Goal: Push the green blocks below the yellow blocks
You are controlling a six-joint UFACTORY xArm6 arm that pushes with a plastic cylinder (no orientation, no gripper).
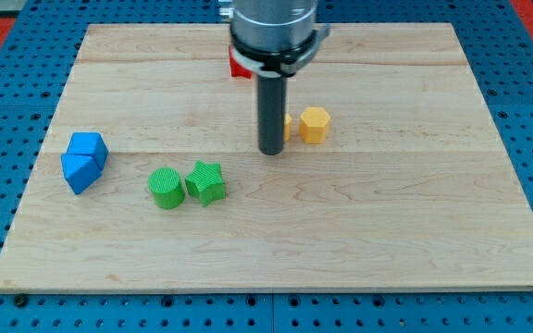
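Observation:
A green round block (166, 188) and a green star block (206, 182) sit side by side, touching, at the board's lower left of centre. A yellow hexagonal block (315, 124) sits right of centre. A second yellow block (288, 126) shows only as a sliver beside it, mostly hidden behind the rod. My tip (272, 151) rests on the board just left of the yellow blocks and up and to the right of the green star, apart from both green blocks.
Two blue blocks (83, 160) sit together near the board's left edge. A red block (239, 65) shows partly behind the arm's body near the view's top. The wooden board (415, 231) lies on a blue surface.

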